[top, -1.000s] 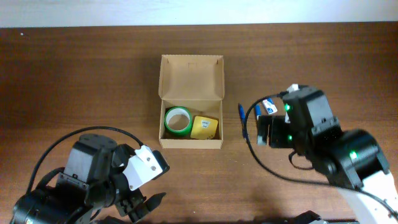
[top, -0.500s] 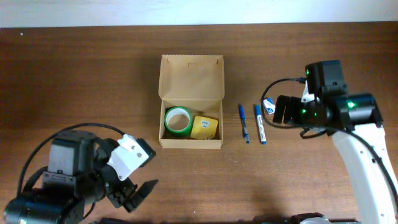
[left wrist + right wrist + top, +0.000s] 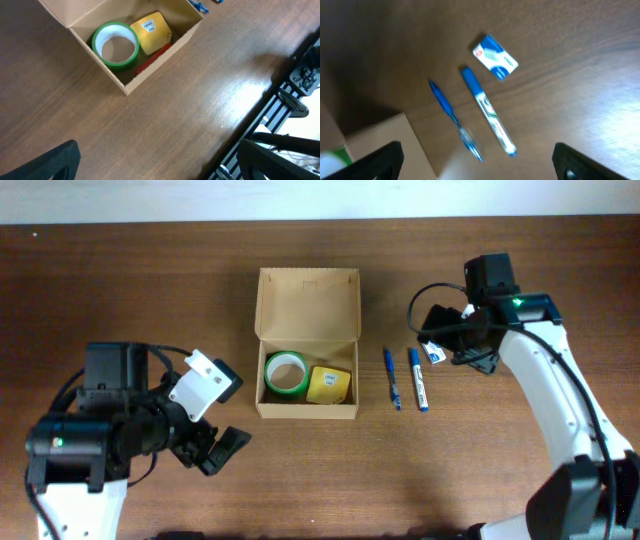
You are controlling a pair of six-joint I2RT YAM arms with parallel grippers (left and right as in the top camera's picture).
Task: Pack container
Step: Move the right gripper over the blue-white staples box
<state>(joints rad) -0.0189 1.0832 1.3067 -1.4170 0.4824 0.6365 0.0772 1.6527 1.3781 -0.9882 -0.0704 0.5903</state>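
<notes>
The container (image 3: 307,305) is a tan cardboard box standing open at mid-table, its lid flap folded back. Inside lie a green tape roll (image 3: 286,373) and a small yellow box (image 3: 329,385); the left wrist view also shows a red item (image 3: 152,55) beside the yellow box. To its right lie a blue pen (image 3: 391,377), a blue-and-white marker (image 3: 417,378) and a small blue-and-white packet (image 3: 433,350). My right gripper (image 3: 452,338) hovers open over the packet. My left gripper (image 3: 222,450) is open and empty, left of and nearer than the container.
Dark wood table throughout. The table's near edge and a metal frame (image 3: 280,100) show at the right of the left wrist view. A corner of the container (image 3: 380,145) enters the right wrist view, left of the pen (image 3: 452,117).
The right arm has swung back, uncovering the pen and marker, and now sits over the packet. The left arm has moved away from the near edge, its gripper still open.
</notes>
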